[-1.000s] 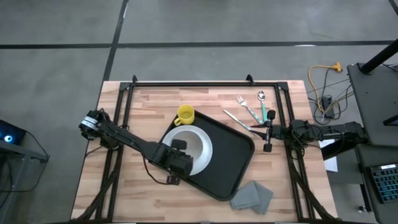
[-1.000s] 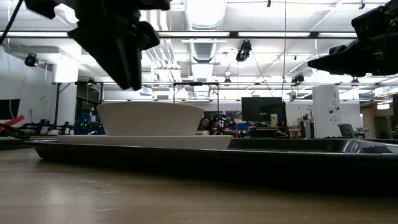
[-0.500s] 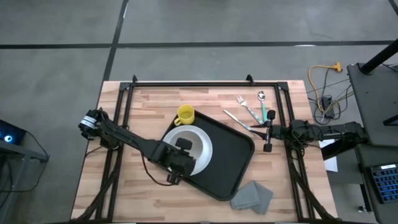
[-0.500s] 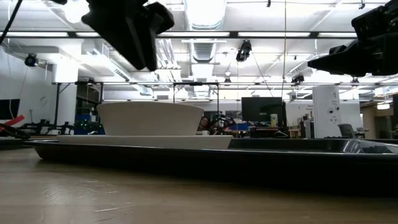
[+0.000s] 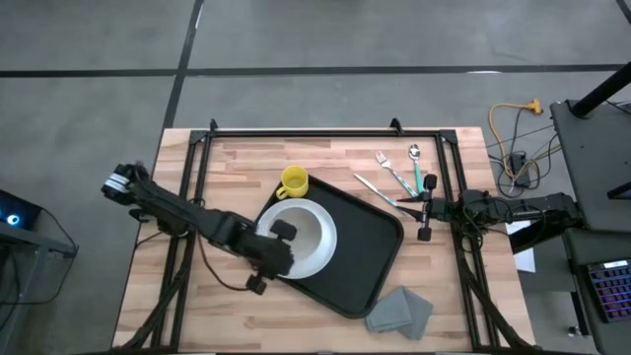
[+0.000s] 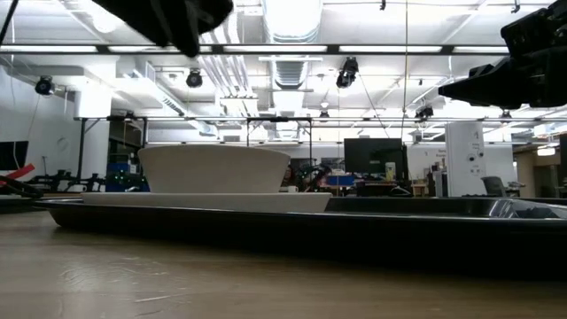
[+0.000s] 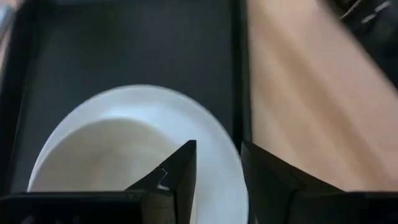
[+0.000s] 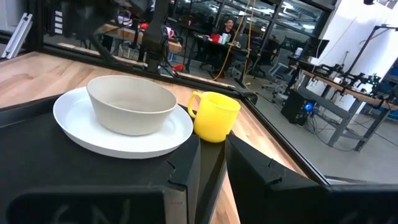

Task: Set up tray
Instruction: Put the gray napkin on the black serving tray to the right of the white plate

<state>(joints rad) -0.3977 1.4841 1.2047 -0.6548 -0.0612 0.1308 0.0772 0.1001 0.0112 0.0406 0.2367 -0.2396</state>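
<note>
Both jaws parted, empty | left over tray (image 5: 360, 258) edge | right beside tray

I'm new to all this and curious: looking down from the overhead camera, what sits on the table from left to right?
Left gripper → yellow mug → white plate with its bowl → black tray → grey cloth → right gripper.

Wooden counter and what lies on it

The counter (image 5: 227, 168) carries the black tray (image 5: 370, 247) between the two arms' fingers, a yellow mug (image 5: 293, 181) at the tray's far edge, cutlery (image 5: 394, 176) beside the right fingers, and a grey cloth (image 5: 399, 312) near the tray's corner.
</note>
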